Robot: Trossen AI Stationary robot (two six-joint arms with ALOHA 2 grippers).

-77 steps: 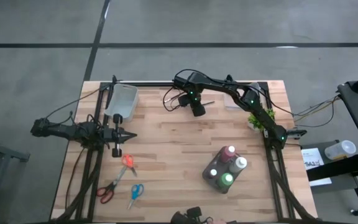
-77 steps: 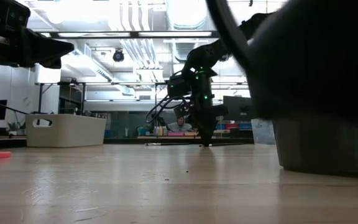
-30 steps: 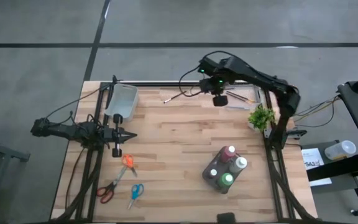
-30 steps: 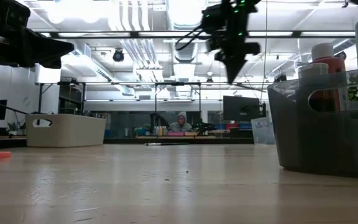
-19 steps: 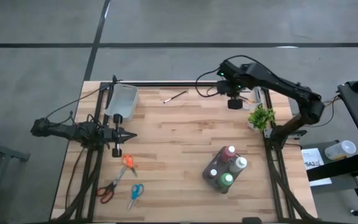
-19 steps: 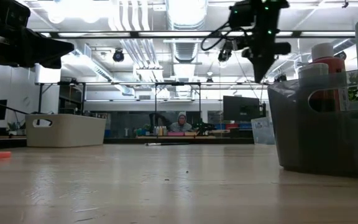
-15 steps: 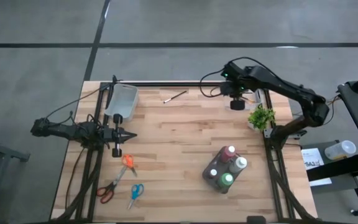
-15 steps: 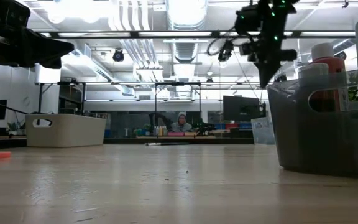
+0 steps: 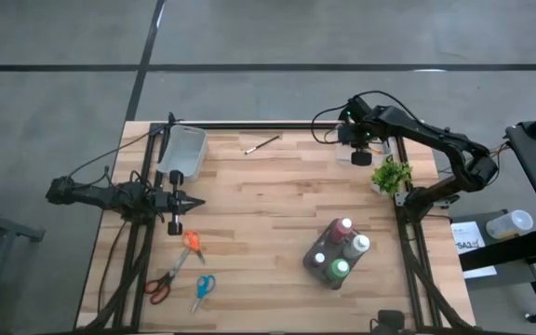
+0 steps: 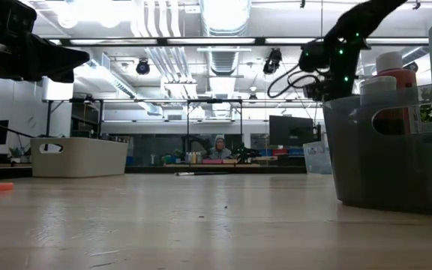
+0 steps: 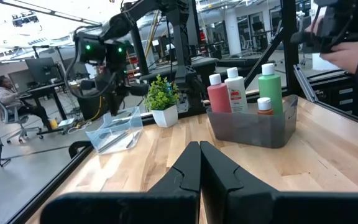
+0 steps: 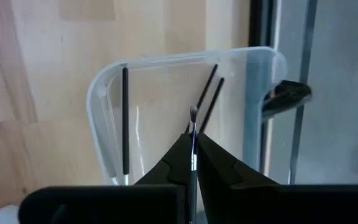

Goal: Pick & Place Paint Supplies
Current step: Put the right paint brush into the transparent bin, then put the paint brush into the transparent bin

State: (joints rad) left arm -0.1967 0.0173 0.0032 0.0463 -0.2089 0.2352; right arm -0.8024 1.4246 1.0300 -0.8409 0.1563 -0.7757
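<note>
Paint bottles: four small pale-capped paint bottles (image 9: 338,253) upright in a dark grey plastic caddy (image 9: 316,267), 5 o'clock on the pale wooden worktop (image 9: 268,233).
Scissors: orange, red and blue pairs near 7 o'clock.
Left claw (image 9: 196,202): at 9 o'clock, fingers pressed together, empty.
Loose brush: one thin dark paintbrush (image 9: 261,144) at 12 o'clock.
Right claw (image 12: 192,163): at 1 o'clock above a clear plastic tray (image 12: 104,93), clamped on a thin dark paintbrush with dark bristles (image 12: 192,134); three brushes lie in the tray.
Plant: small green potted plant (image 9: 390,175) just beside the tray.
</note>
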